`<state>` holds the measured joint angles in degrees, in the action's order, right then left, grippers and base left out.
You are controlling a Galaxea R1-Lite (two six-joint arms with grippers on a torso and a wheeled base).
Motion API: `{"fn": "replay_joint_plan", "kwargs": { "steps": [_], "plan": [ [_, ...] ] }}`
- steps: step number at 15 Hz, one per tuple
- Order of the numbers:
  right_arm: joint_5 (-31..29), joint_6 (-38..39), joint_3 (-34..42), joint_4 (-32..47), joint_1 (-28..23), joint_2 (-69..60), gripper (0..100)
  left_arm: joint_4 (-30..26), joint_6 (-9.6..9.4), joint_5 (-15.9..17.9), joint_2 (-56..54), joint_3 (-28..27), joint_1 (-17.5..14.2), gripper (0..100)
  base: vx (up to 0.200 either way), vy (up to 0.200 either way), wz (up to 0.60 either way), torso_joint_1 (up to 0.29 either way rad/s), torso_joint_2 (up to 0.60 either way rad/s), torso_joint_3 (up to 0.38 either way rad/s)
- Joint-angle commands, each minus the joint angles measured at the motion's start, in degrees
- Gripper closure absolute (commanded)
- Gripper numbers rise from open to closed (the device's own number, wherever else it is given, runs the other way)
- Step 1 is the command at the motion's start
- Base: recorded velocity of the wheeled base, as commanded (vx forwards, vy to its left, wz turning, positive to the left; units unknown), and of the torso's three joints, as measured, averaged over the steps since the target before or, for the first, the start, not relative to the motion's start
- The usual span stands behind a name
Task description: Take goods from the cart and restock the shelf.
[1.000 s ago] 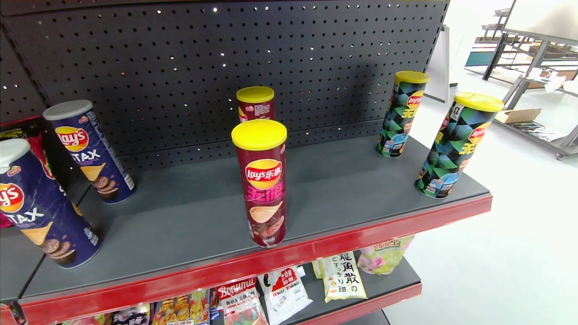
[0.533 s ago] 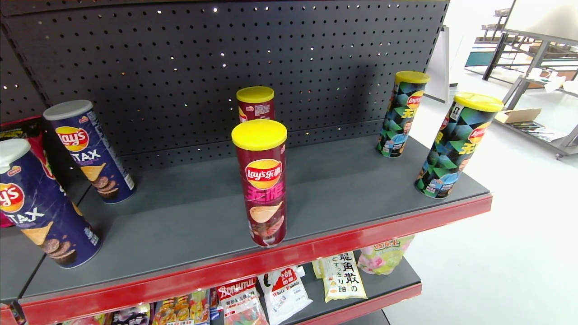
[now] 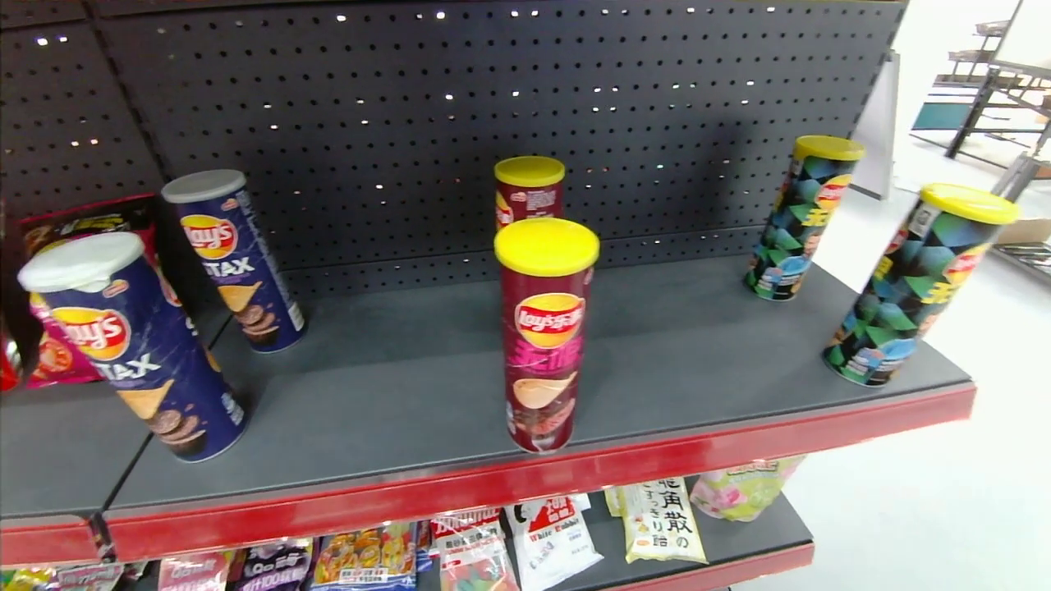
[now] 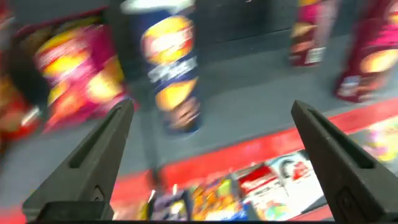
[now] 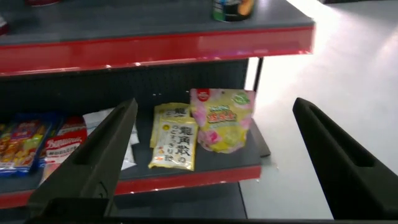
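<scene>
The goods on the shelf (image 3: 394, 410) are tall chip cans, all upright. A front maroon can (image 3: 545, 336) with a yellow lid stands near the shelf's red front edge (image 3: 575, 472), and a rear maroon can (image 3: 530, 190) stands behind it against the perforated back panel (image 3: 410, 123). On the left are a front blue can (image 3: 135, 345) and a rear blue can (image 3: 234, 258), both with pale lids. On the right are a front patterned can (image 3: 920, 287) and a rear patterned can (image 3: 805, 217), both yellow-lidded. Red chip bags (image 3: 49, 353) sit behind the front blue can.

The lower shelf (image 5: 186, 177) holds flat snack packets. Among them are a yellow-and-white bag (image 5: 175, 137) and a pink-and-green bag (image 5: 222, 119), touching side by side.

The left gripper (image 4: 211, 106) is level with the upper shelf. Its jaws are spread wide with nothing held. The front blue can (image 4: 171, 68) stands beyond them, closer to one jaw, and the red bags (image 4: 81, 68) lie past that same jaw. The maroon cans (image 4: 373, 56) are off toward the other jaw.

The right gripper (image 5: 214, 102) sits lower and faces the lower shelf. Its jaws are also wide apart and empty. The two bags lie beyond the gap between them, well apart from both.
</scene>
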<state>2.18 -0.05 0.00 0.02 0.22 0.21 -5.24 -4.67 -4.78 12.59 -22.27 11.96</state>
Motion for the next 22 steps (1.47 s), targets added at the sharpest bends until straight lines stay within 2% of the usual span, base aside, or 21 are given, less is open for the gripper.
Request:
{"fn": "replay_joint_plan", "kwargs": {
  "steps": [1,3,4,6,7,8,10,11,12,13,14,15,16,17,18,22],
  "plan": [
    [0.0,0.0,0.0,0.0,0.0,0.0,0,0.1,0.71,-0.1,-1.1,0.8,0.0,0,0.0,0.0,0.6,0.007,0.0,0.002],
    [0.0,0.0,0.0,0.0,0.0,0.0,0,0.1,0.8,-0.1,-1.0,1.0,0.1,0,0.0,0.0,0.3,0.001,0.0,0.001],
    [0.0,0.0,0.0,0.0,0.0,0.0,0,0.1,1.86,-0.1,-1.4,3.2,0.0,0,0.0,0.0,0.0,0.0,0.0,0.0],
    [0.0,0.1,0.0,0.0,0.0,0.0,0,-0.2,2.03,-0.7,-2.1,4.7,-0.1,0,0.0,0.0,0.0,0.0,0.0,0.0],
    [0.0,0.2,0.0,0.0,0.0,0.0,0,-0.7,1.94,-3.2,-1.8,5.1,-0.6,0,0.0,0.0,0.0,0.0,0.0,0.0],
    [0.0,0.2,0.0,0.0,0.0,0.0,0,-3.2,2.47,-7.7,-1.3,5.2,-1.1,0,0.0,0.0,0.0,0.0,0.0,0.0],
    [0.0,0.2,0.0,0.0,0.0,0.0,0,-8.1,2.82,-8.7,-1.2,4.5,-2.4,0,0.0,0.0,0.0,0.0,0.0,0.0],
    [0.0,0.1,0.0,0.0,0.0,0.0,0,-12.2,3.17,-8.8,0.6,3.8,-8.7,0,0.0,0.0,0.0,0.0,0.0,0.0],
    [0.0,0.0,0.0,0.0,0.0,0.0,0,-13.4,4.67,-8.6,0.9,4.8,-14.8,0,0.0,0.0,0.0,0.0,0.0,0.0],
    [0.0,0.0,0.0,0.0,0.0,0.0,0,-13.7,5.11,-8.3,0.5,5.6,-17.1,0,0.0,0.0,0.0,0.0,0.0,0.0],
    [0.0,0.0,0.0,0.0,0.0,0.0,0,-13.0,5.46,-4.8,-4.9,10.8,-19.3,0,0.0,0.0,0.0,0.0,0.0,0.0],
    [0.0,0.0,0.0,0.0,0.0,0.0,0,-8.6,5.72,0.2,-8.0,15.1,-19.2,0,0.0,0.0,0.0,0.0,0.0,0.0],
    [0.0,0.0,0.0,0.0,0.0,0.0,0,2.9,6.43,3.1,-7.2,19.7,-19.2,0,0.0,0.0,0.0,0.0,0.0,0.0],
    [0.0,0.1,0.0,0.0,0.0,0.0,0,7.9,6.25,5.0,-7.3,22.3,-19.2,0,0.0,0.0,0.0,0.0,0.0,0.0],
    [0.0,0.1,0.0,0.0,0.0,0.0,0,3.8,6.08,5.7,-7.3,21.6,-19.2,0,0.0,0.0,0.0,0.0,0.0,0.0],
    [0.1,0.0,0.0,0.0,0.0,0.0,0,5.3,5.37,5.8,-7.3,22.3,-18.4,0,0.0,0.0,0.0,0.0,0.0,0.0]
  ]
}}
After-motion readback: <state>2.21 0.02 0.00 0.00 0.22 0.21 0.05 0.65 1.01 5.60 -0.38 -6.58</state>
